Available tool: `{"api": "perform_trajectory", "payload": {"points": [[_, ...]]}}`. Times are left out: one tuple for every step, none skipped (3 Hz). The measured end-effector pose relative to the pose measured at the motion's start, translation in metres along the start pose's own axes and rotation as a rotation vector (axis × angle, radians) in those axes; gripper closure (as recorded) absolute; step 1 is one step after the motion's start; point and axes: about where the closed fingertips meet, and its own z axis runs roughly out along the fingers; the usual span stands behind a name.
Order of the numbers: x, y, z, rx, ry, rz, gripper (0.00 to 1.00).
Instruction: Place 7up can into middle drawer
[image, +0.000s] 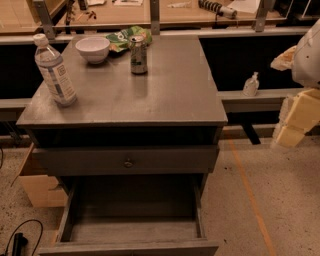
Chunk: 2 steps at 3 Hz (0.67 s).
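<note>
The 7up can (138, 54) stands upright on the grey cabinet top (165, 95), near the back edge. The middle drawer (134, 229) is pulled out low at the cabinet's front, and its flat grey floor is bare. My gripper (294, 119), with cream-yellow fingers, hangs at the right edge of the view. It is off the cabinet's right side, well away from the can and holding nothing.
A clear water bottle (55, 67) stands at the cabinet's left. A white bowl (92, 48) and a green snack bag (121, 37) sit behind the can. A closed drawer front with a knob (128, 162) is above the open drawer. A cardboard box (40, 187) is on the floor at left.
</note>
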Motion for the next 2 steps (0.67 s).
{"api": "perform_trajectory", "payload": {"points": [[-0.023,-0.017,0.008,0.004,-0.154,-0.006,0.00],[-0.082,-0.033,0.015,-0.033,-0.375,-0.034,0.00]]}}
